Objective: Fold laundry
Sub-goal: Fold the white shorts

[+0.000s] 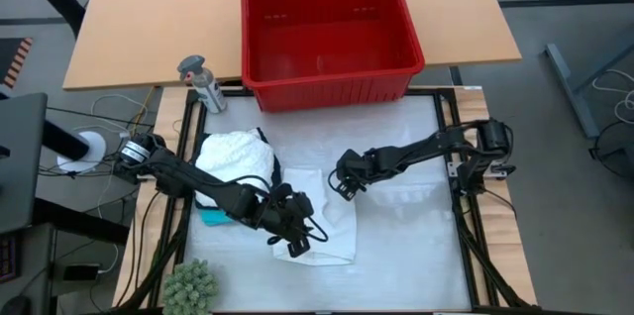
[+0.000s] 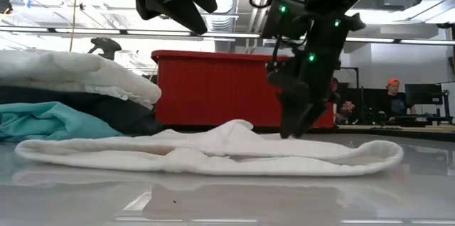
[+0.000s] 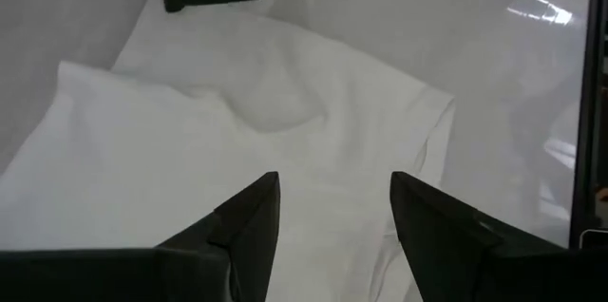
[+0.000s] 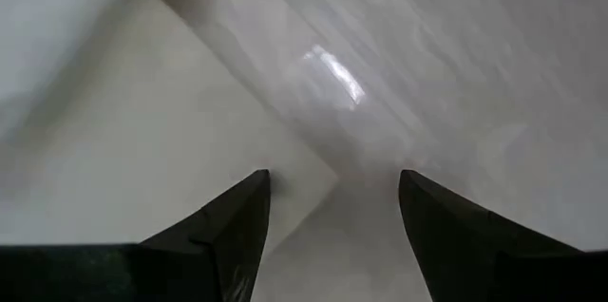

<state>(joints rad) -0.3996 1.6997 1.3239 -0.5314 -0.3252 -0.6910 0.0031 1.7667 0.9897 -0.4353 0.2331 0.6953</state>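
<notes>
Mid-fold on the white garment (image 1: pixel 322 218), flat at table centre.
My left gripper (image 3: pixel 332 209) and right gripper (image 4: pixel 332 209) hover over it, jaws apart, holding nothing; next I'd pinch an edge.

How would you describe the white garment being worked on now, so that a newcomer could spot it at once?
Start at the red basket and come toward the table's front edge. Between the two tools lies the white garment, spread flat and alone on the pale mat. Unlike the pile of white, dark and teal laundry beside it, it is one low, folded piece.
</notes>
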